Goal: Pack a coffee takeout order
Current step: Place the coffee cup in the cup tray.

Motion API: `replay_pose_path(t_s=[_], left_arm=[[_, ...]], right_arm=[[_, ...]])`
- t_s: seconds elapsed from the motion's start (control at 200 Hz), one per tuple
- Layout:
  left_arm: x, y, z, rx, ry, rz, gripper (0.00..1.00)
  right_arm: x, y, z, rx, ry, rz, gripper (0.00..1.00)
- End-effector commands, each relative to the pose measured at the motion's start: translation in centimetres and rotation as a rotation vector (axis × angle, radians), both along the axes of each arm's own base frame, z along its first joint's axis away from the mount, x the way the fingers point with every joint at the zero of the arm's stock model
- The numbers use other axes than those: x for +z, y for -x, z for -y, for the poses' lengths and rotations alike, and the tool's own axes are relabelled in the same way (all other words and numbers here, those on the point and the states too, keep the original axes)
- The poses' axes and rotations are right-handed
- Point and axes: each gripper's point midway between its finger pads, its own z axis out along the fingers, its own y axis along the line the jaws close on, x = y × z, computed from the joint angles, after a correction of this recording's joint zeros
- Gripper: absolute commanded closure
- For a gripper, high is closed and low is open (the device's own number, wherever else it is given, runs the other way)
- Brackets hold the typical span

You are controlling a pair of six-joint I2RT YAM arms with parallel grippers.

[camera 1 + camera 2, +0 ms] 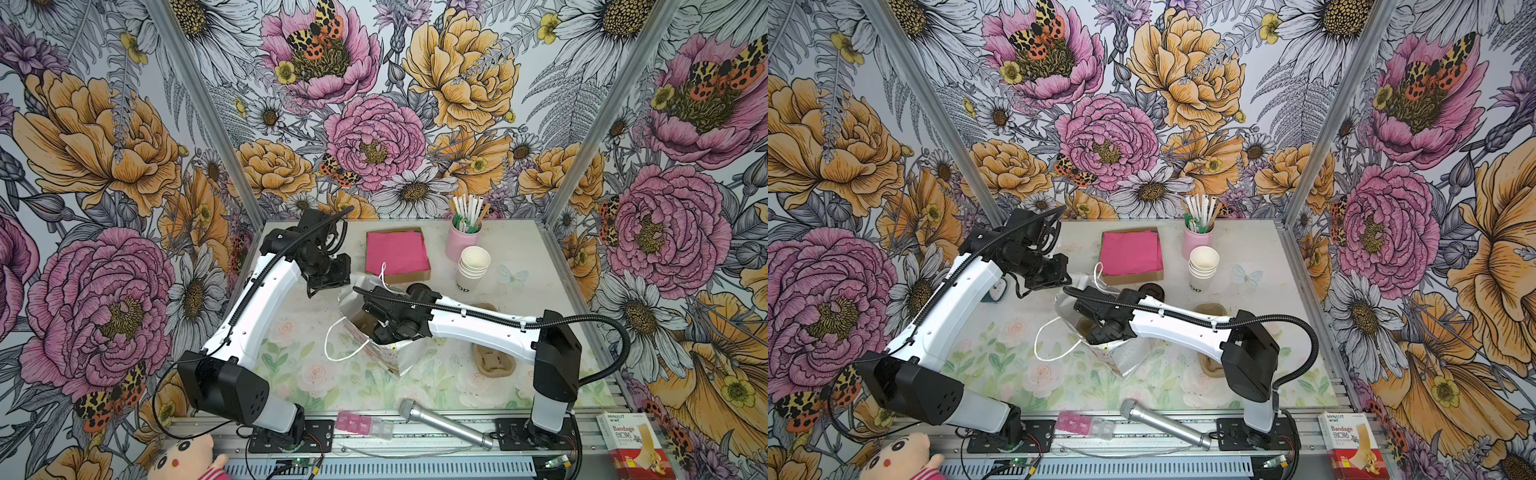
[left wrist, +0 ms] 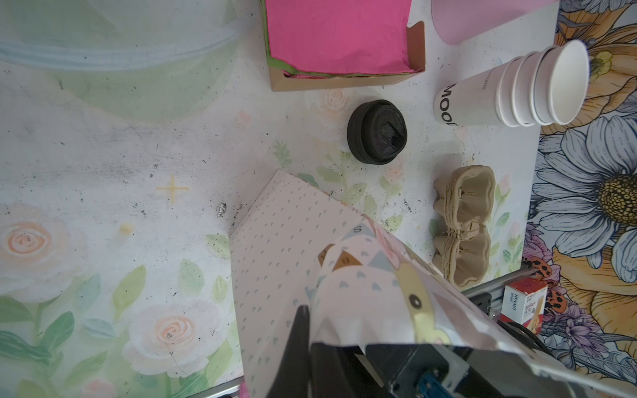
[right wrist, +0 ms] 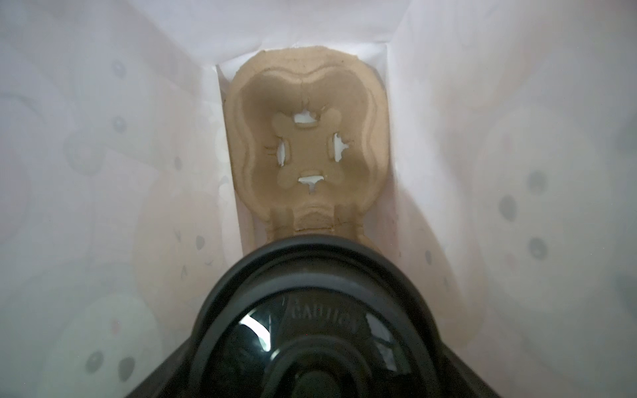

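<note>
Closest to your right wrist camera sits the black lid, its embossed top filling the lower part of that view, down inside the paper bag. Whatever is under the lid is hidden from you. Beyond it, on the bag's floor, lies a brown pulp carrier, its far pocket in plain sight.

Your right hand reaches into the bag's mouth. Dark fingers flank the lid with the jaws spread wide, but you cannot tell whether they press on it or stand off it. Your left hand is pressed together on the bag's rim, pinching the patterned paper against one finger.

Out on the counter, a short stack of spare lids rests near the bag. Behind that, the pink napkin tops a pile in a cardboard tray, with a green napkin edge showing under it. Nested white cups stand upright beside the tray, just in front of a pink tumbler of stirrers. More carriers are stacked near the right arm. A microphone and a bandage box lie along the front rail.
</note>
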Motion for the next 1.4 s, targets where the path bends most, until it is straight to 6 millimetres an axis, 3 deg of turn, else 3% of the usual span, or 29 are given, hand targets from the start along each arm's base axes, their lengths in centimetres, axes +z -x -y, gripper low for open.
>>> replay_pose_path(t_s=[0.0, 0.59, 1.396], left_arm=[[0.5, -0.5, -0.3, 0.002, -0.005, 0.03, 1.0], [0.4, -0.9, -0.1, -0.002, -0.002, 0.024, 1.0], [0.5, -1.2, 0.1, -0.008, 0.003, 0.023, 1.0]], right_arm=[[-1.0, 0.8, 0.2, -0.014, 0.015, -0.053, 0.12], [-0.7, 0.8, -0.1, -0.01, 0.006, -0.05, 0.09], [2.4, -0.3, -1.7, -0.016, -0.079, -0.019, 0.02]])
